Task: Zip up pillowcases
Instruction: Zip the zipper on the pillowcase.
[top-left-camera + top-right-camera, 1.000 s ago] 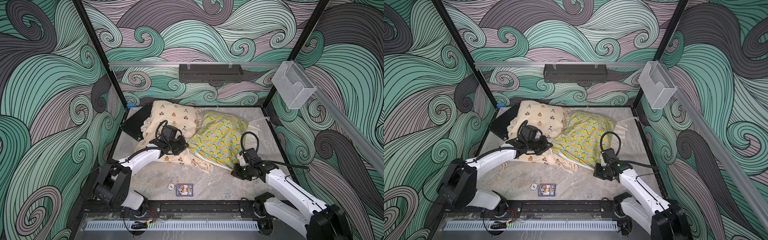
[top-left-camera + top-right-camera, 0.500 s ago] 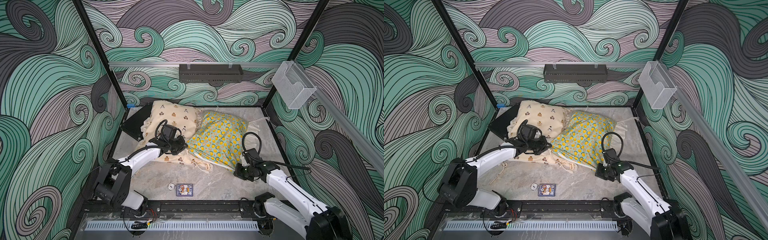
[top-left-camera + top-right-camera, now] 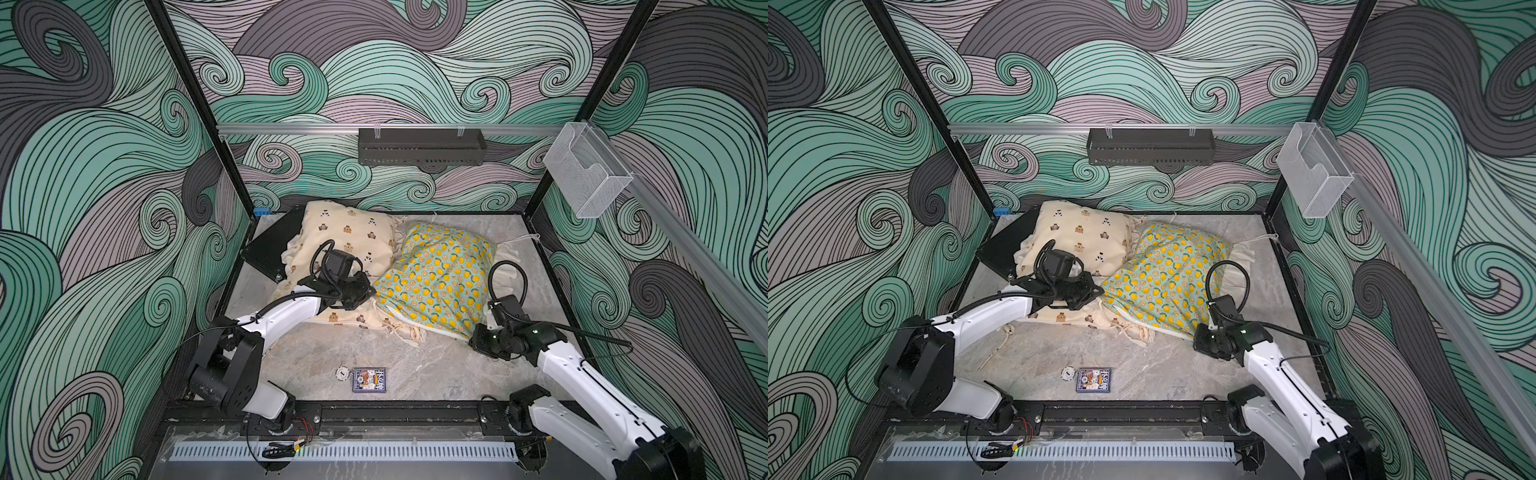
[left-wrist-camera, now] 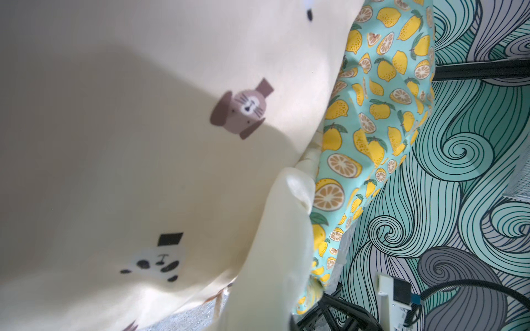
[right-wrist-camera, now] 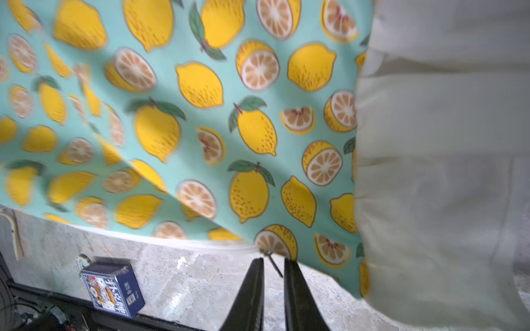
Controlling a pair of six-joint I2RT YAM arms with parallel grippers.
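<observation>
The right gripper (image 5: 274, 261) stood narrowly parted, with the zipper pull (image 5: 272, 268) of the lemon pillowcase (image 5: 200, 114) between its tips. The left gripper (image 3: 365, 291), closed, rested against the bear pillowcase (image 3: 349, 232). The left arm's position matched that of one second earlier; the right arm had moved slightly up and to the right.

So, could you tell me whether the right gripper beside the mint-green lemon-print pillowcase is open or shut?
Slightly open: in the right wrist view the right gripper shows black fingers apart, a thin zip pull between them.
</observation>
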